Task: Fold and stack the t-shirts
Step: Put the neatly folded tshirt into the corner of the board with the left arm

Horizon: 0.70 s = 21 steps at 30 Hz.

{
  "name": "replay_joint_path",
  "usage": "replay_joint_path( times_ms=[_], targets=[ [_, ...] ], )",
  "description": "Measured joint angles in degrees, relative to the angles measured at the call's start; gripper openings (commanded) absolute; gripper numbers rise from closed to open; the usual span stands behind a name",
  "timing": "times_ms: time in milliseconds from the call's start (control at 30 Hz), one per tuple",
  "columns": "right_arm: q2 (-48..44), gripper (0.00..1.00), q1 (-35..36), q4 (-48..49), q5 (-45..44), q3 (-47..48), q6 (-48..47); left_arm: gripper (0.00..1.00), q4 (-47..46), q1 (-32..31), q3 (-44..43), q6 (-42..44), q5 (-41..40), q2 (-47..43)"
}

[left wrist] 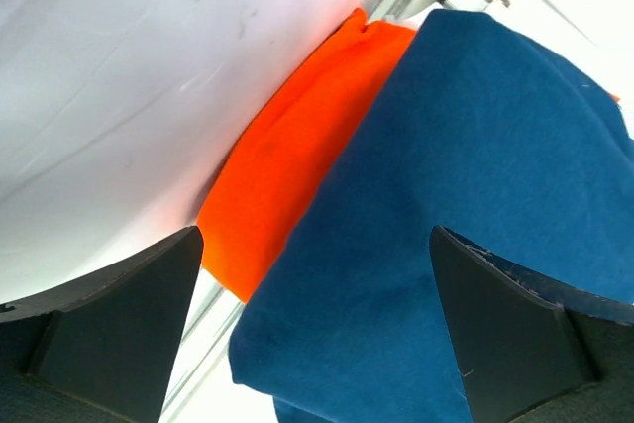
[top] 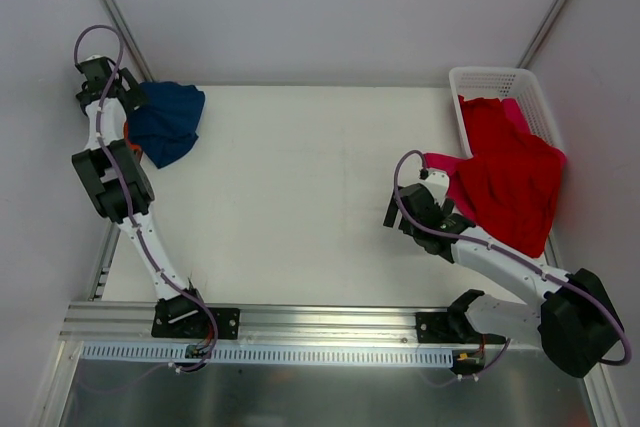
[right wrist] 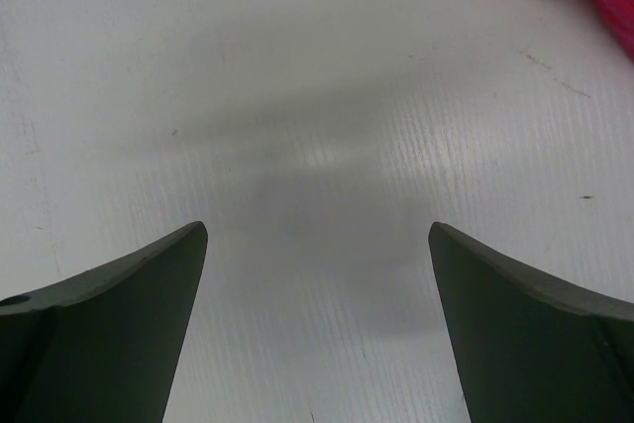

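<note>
A folded navy blue t-shirt (top: pixel 172 122) lies at the table's far left corner on top of an orange t-shirt (top: pixel 128 131). In the left wrist view the navy cloth (left wrist: pixel 466 146) covers most of the orange one (left wrist: pixel 287 165). My left gripper (top: pixel 132 97) (left wrist: pixel 315 235) hangs open just above the navy shirt, holding nothing. A red t-shirt (top: pixel 510 182) spills over the basket's near rim, with a pink one (top: pixel 440 162) peeking out at its left. Just left of them, my right gripper (top: pixel 395 209) (right wrist: pixel 317 230) is open over bare table.
A white lattice basket (top: pixel 490 77) stands at the far right, against the right wall. The white table (top: pixel 320 187) ends at a metal rail (top: pixel 300 322) near the arm bases. Grey walls close in at the back and left.
</note>
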<state>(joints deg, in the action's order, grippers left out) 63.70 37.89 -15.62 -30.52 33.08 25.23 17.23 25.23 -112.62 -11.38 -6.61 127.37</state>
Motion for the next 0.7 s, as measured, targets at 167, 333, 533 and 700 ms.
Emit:
replay_joint_path(
  times_ms=[167,333,533,700],
  targets=[
    [0.0,0.99,0.0,0.0,0.2,0.0,0.3,0.99,-5.5,0.8,7.4,-2.9,5.2,-3.8],
    [-2.1,0.99,0.0,-0.1,0.5,-0.3,0.9,0.99,-13.7,4.7,27.7,-8.1,8.5,-14.7],
    [-8.2,0.99,0.1,-1.6,0.5,-1.6,1.3,0.99,-16.2,8.4,39.1,-12.3,9.2,-25.9],
    [-13.8,0.99,0.5,-4.5,0.3,-1.7,1.3,0.99,-18.2,9.8,44.9,-16.4,7.9,-35.3]
  ],
)
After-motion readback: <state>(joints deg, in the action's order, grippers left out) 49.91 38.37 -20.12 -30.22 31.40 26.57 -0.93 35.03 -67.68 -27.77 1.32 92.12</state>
